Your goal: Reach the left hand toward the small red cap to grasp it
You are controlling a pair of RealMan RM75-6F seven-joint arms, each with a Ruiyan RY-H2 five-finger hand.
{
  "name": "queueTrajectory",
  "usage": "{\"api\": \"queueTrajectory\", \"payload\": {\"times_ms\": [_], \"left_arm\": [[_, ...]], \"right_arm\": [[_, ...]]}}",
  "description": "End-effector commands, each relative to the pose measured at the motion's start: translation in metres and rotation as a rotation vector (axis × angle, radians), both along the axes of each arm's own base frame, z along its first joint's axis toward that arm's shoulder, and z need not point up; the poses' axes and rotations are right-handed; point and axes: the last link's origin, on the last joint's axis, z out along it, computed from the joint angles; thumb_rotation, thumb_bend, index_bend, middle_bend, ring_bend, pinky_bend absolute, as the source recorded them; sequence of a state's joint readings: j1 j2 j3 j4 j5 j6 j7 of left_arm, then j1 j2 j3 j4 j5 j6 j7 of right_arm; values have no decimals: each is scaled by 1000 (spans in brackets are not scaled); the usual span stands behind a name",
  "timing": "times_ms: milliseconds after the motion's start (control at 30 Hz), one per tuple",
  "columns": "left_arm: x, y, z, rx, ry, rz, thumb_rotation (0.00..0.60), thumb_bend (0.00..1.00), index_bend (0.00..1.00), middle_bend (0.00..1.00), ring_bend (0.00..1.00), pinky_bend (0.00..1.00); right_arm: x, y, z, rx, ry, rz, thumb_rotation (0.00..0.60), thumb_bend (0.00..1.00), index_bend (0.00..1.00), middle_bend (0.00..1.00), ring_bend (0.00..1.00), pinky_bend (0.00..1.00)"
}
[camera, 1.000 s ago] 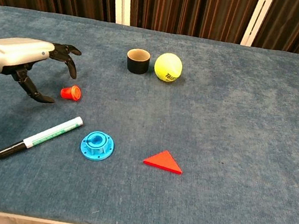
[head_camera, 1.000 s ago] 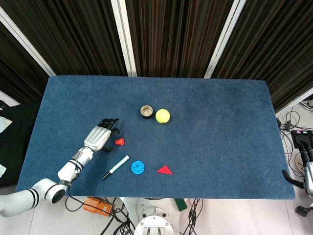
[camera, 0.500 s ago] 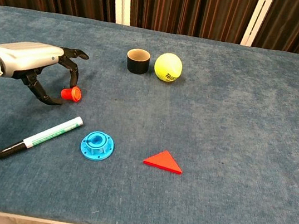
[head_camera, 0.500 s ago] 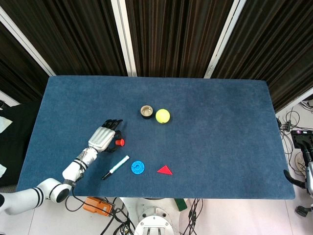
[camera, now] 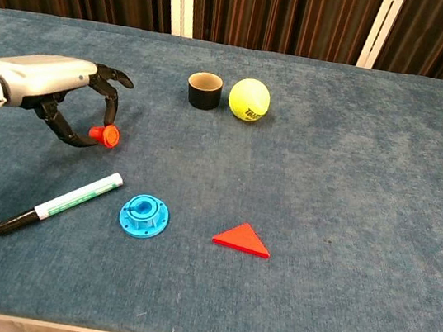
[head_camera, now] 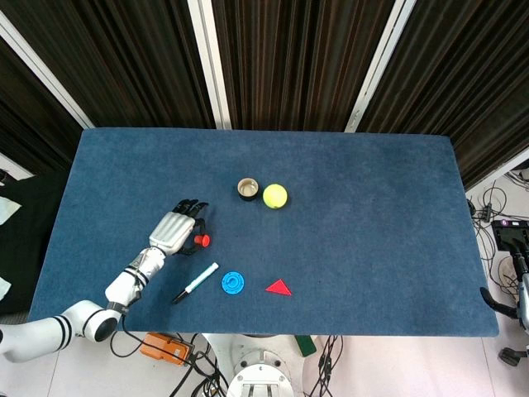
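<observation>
The small red cap [camera: 107, 136] [head_camera: 201, 241] is between my left thumb and fingers, just off the blue table [camera: 349, 202], left of centre. My left hand [camera: 57, 91] [head_camera: 175, 228] is right beside it on its left. The dark fingers [camera: 114, 83] arch over the cap and the thumb tip [camera: 85, 141] reaches its left side. The fingers and thumb have closed on the cap and are starting to raise it. Much of my right hand [head_camera: 491, 301] shows past the table's right edge in the head view, open and empty.
A marker pen [camera: 62, 202] lies in front of the hand, with a blue round flange [camera: 144, 215] and a red triangle [camera: 241, 239] to its right. Behind stand a black cup [camera: 204, 90] and a yellow tennis ball [camera: 249, 99].
My left hand has moved right, up to the cap, and its fingers now curve around it. The cap has hardly shifted.
</observation>
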State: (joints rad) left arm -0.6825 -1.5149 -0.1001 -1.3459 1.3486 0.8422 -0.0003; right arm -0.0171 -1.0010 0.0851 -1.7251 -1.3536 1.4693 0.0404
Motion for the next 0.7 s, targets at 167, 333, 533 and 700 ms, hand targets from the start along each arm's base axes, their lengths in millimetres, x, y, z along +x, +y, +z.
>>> {"api": "queueTrajectory", "payload": {"times_ms": [167,333,533,700], "left_arm": [[33,-4,89,-80,-297,92,600,453,598,86,0,57],[47,-5,153,-119,-439,132,600,453,598,86,0,57],[60,-10,197,-161,-613,178,600,448,599,86,0,57],[59,-10,219,-227,-724,197,600,449,599,86,0,57]], "right_arm": [[1,-1,0,-1,-5,2,600,400,183,135,36,0],[2,-2,-1,-2,-6,8,600,400,183,135,36,0],[4,-4,-3,-4,-8,13,600,400,183,135,36,0],[6,-9,-8,14,0,22,600,401,182,135,36,0]]}}
